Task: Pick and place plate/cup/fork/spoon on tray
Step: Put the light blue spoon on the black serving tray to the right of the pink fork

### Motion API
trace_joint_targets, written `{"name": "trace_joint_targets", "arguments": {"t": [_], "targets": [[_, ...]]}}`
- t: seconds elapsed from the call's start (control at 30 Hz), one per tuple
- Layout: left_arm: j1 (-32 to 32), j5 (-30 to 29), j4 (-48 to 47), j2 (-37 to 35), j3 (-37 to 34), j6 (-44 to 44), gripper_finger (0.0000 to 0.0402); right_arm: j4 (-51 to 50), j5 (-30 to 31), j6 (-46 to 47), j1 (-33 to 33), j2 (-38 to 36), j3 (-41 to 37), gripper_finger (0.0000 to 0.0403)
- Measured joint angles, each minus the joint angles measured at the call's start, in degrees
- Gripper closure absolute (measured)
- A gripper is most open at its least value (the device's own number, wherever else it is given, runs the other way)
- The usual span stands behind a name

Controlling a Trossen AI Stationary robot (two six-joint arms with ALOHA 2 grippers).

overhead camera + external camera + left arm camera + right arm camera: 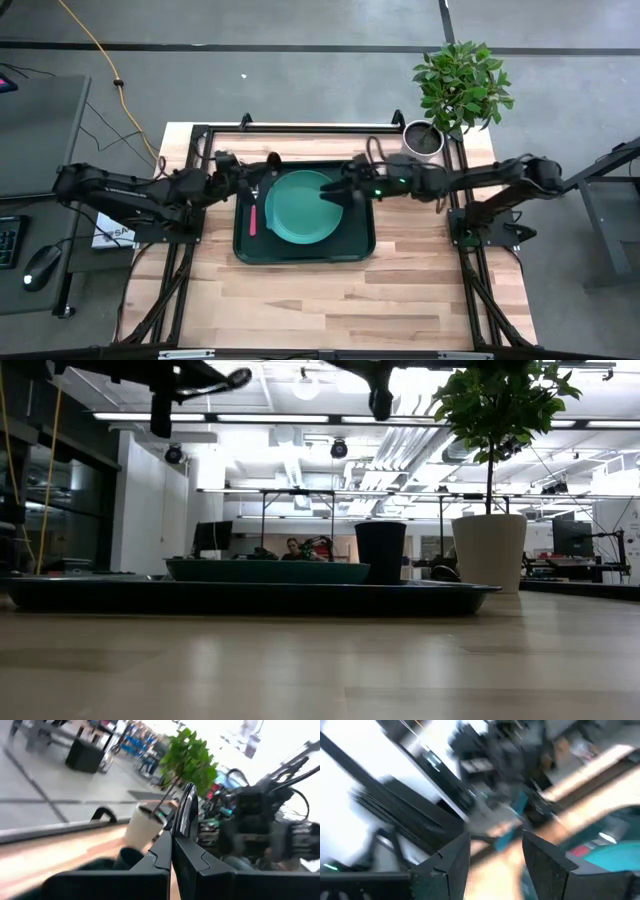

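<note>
The dark green tray lies mid-table. The green plate rests flat on it, and the fork's red handle lies on the tray left of the plate. The dark cup stands upright on the tray right of the plate; in the high view my right arm covers it. My left gripper is high over the tray's far left corner, shut on the spoon. My right gripper is open and empty, above the plate's right edge and the cup. My left gripper pinches the spoon's handle between its two shut fingers; the fingers hide the place of contact. The silver bowl end sticks out past the fingertips toward the table's right. The spoon is roughly level and lifted well clear of the tray.
A white pot with a green plant stands at the table's far right corner, close behind my right arm. Bare wood lies between the tray and the near edge. A black frame runs along the table's far edge.
</note>
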Motion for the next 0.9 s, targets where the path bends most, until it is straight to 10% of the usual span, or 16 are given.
{"name": "trace_joint_targets", "arguments": {"t": [0.4, 0.9], "targets": [[-8.55, -11.82, 0.08, 15.45, 3.15, -8.61, 0.0402, 2.74, 6.25, -2.78, 0.41, 3.86, -1.49, 0.0231], [-8.55, -8.34, 1.53, 20.47, 7.87, -4.83, 0.0402, -5.53, 11.6, -10.28, -0.26, 10.21, 7.73, 0.0231]]}}
